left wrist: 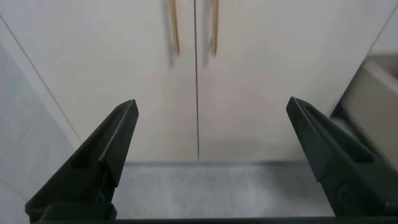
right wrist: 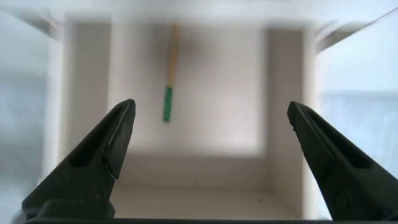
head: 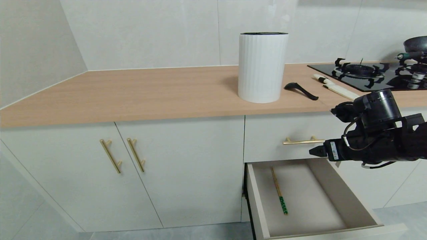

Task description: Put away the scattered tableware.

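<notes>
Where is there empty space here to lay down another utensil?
The drawer floor is bare between the chopsticks and its right wall. The counter is open from the left wall to the white canister. It is crowded right of the canister: black spoon, white-handled utensil, then the stove.

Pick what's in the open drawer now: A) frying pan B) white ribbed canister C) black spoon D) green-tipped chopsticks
D: the green-tipped chopsticks lie on the floor of the open drawer, while the black spoon lies up on the counter.
</notes>
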